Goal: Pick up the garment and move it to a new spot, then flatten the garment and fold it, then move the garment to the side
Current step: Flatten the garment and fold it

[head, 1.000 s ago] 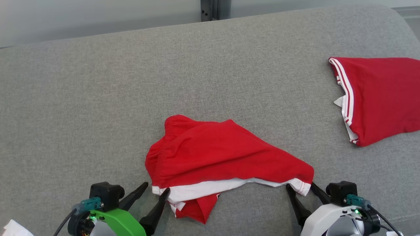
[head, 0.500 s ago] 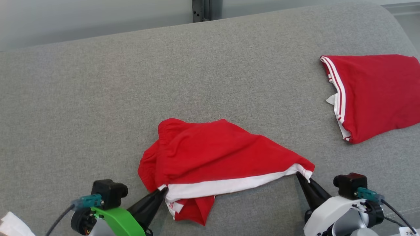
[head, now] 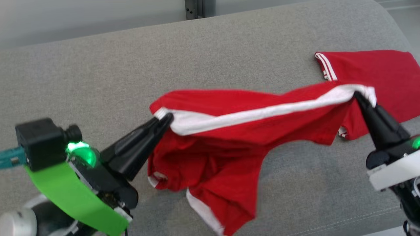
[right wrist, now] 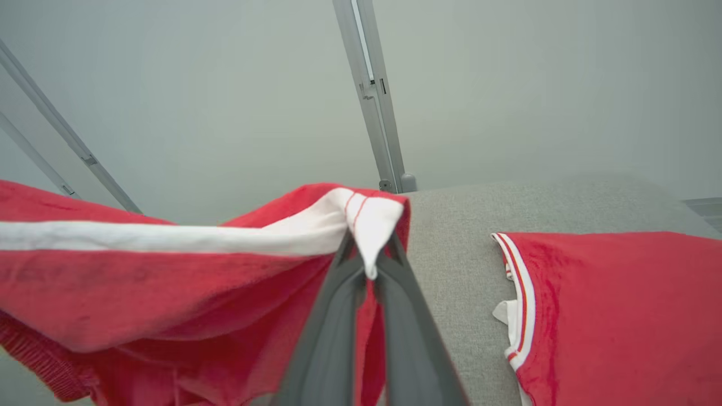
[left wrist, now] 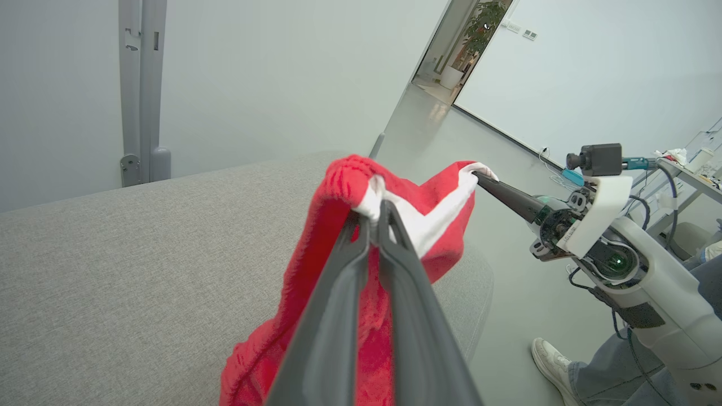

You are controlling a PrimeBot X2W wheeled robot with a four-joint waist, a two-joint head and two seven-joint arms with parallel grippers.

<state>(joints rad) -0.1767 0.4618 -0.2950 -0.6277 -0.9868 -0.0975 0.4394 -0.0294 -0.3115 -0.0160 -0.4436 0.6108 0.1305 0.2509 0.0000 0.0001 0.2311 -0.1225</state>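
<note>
**Item 1: red shorts** (head: 229, 154). White-trimmed. They hang in the air above the grey sofa (head: 98, 72), stretched between the two grippers by the white band. The bulk sags below in loose folds. The lowest flap reaches toward the front edge of the cushion; whether it touches cannot be told.

**Item 2: left gripper** (head: 167, 117). Its fingers are pressed together on the left end of the white band, and only the tips have cloth.

**Item 3: right gripper** (head: 357, 95). Likewise clamped, on the right corner of the band. A small white tab pokes out between the tips.

**Item 4: second red garment** (head: 387, 72). Striped trim. It lies flat on the sofa at the far right, partly behind the raised right corner of the shorts.

**Item 5: person's shoe** (left wrist: 550, 355). On the floor close to the right arm.

**Hazards, as judged:**
- Both holds are shallow tip pinches on a thin edge. Spreading the arms too hard could pull a corner free and drop that side.
- The sagging folds may drag or bunch on the cushion during the carry, which would make flattening harder.
- A set-down too far right could land the shorts on the second garment or snag it.
- A wide swing of the right arm could meet the person.
</note>
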